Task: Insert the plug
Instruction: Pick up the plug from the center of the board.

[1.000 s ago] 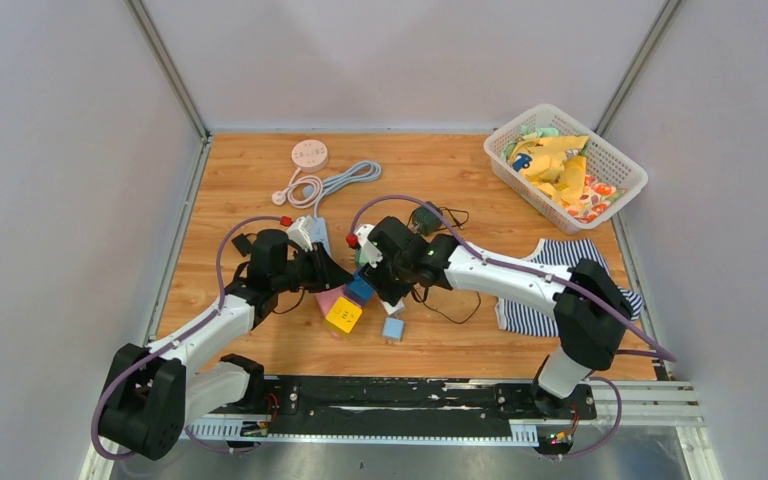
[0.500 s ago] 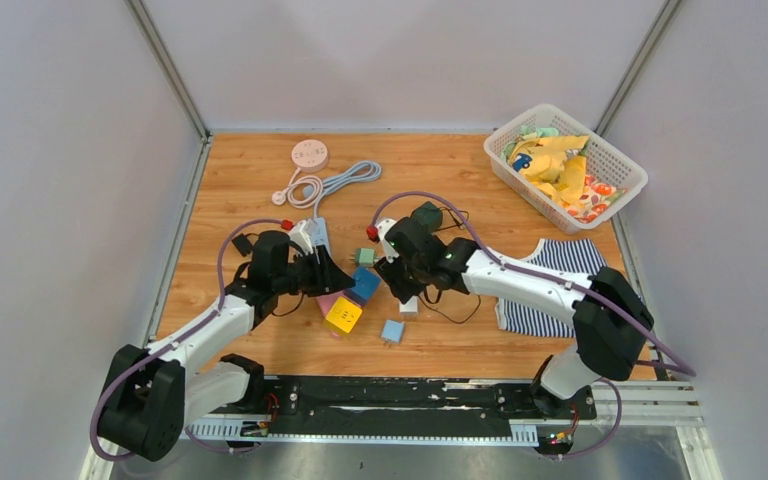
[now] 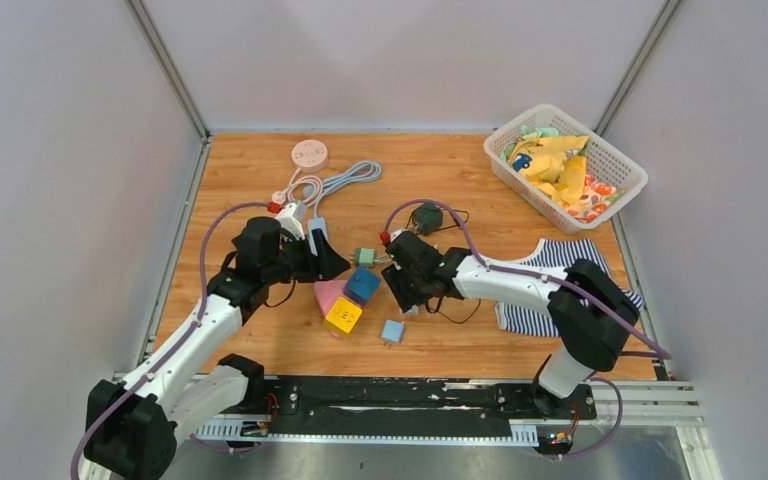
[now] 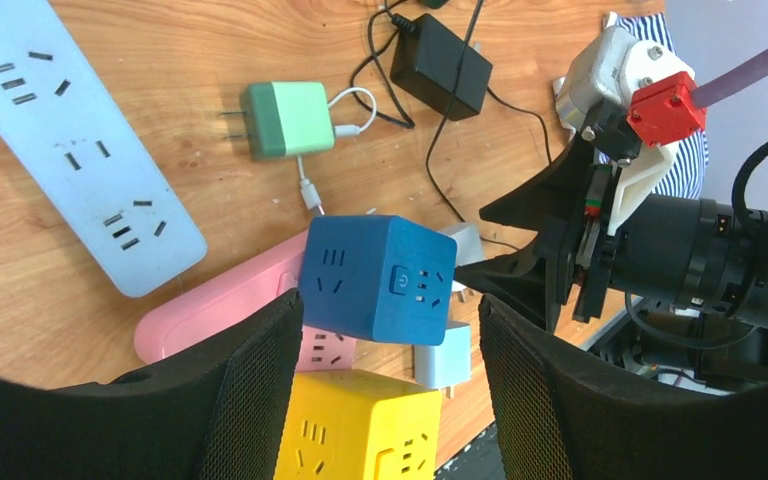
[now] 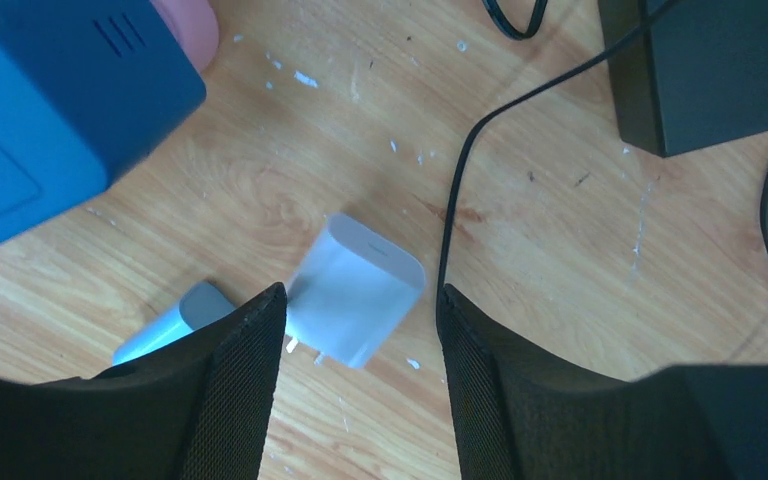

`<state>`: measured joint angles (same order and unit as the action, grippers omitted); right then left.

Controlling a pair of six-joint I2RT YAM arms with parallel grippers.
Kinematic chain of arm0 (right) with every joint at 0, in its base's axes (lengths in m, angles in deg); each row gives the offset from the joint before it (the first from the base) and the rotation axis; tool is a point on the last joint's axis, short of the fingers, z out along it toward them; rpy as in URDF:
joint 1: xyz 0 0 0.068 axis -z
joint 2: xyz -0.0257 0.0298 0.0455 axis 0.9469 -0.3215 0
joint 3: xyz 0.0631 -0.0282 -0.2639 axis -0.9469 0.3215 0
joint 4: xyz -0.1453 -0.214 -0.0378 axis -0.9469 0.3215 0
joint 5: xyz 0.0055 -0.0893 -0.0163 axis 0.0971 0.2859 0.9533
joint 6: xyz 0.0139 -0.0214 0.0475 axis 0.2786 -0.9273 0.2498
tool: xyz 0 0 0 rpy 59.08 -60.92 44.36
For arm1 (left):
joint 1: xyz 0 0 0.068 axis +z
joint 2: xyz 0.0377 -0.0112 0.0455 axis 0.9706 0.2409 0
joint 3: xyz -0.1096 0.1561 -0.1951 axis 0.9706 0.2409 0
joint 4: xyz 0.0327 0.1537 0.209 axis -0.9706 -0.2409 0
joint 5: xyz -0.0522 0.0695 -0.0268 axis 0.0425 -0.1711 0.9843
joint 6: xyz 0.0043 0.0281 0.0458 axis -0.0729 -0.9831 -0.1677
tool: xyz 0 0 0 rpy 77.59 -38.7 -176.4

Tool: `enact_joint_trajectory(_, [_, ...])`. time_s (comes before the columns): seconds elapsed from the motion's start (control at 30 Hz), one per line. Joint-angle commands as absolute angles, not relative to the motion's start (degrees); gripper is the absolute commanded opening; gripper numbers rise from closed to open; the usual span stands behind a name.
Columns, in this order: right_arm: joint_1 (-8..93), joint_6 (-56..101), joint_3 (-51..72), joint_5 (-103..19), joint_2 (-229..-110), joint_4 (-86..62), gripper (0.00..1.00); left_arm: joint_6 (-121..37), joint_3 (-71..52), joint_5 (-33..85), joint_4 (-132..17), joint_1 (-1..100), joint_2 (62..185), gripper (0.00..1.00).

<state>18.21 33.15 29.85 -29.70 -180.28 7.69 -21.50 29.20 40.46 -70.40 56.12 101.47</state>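
**Plug on the table, both grippers open**

The white plug (image 5: 355, 298) lies flat on the wooden table (image 5: 560, 330), near the blue cube (image 4: 375, 278). A thin black cord (image 5: 455, 190) runs just beside it. The right gripper (image 5: 362, 290) hangs low over the plug, one finger on either side, apart and not clamped on it. The left gripper (image 4: 390, 302) is spread wide too, holding nothing, and its fingers frame the blue cube from above. That cube is bunched with a pink strip (image 4: 220, 310) and a yellow cube (image 4: 355, 430).
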Motion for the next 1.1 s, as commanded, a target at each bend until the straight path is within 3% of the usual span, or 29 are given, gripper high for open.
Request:
enact_joint_trajectory(0.0, [18.4, 35.9, 28.8, -28.5, -183.0, 6.4, 0.60, -23.4, 28.7, 37.1, -75.0, 55.9, 99.1, 0.67])
enact_joint_trajectory(0.13, [18.4, 36.5, 28.3, -27.2, -185.1, 6.6, 0.58, -24.0, 28.7, 36.2, -76.5, 55.9, 96.7, 0.67])
enact_joint_trajectory(0.3, [18.4, 36.7, 27.9, -26.3, -185.0, 7.5, 0.45, -26.0, 27.7, 35.6, -79.4, 55.9, 94.0, 0.66])
enact_joint_trajectory(0.43, [18.4, 36.5, 27.9, -25.3, -180.7, 8.8, 0.27, -27.7, 27.4, 38.3, -79.6, 55.8, 92.1, 0.62])
enact_joint_trajectory(0.6, [18.6, 38.1, 27.4, -24.3, -169.5, 8.1, 0.27, -26.6, 29.1, 45.5, -71.9, 55.3, 89.0, 0.63])
enact_joint_trajectory(0.73, [18.6, 41.1, 26.8, -28.1, -162.3, 2.5, 0.25, -24.8, 30.6, 47.7, -63.0, 53.6, 86.8, 0.69])
enact_joint_trajectory(1.07, [18.4, 51.5, 26.5, -32.1, -157.4, -11.8, 0.26, -25.3, 27.6, 47.3, -60.8, 48.4, 89.9, 0.77])
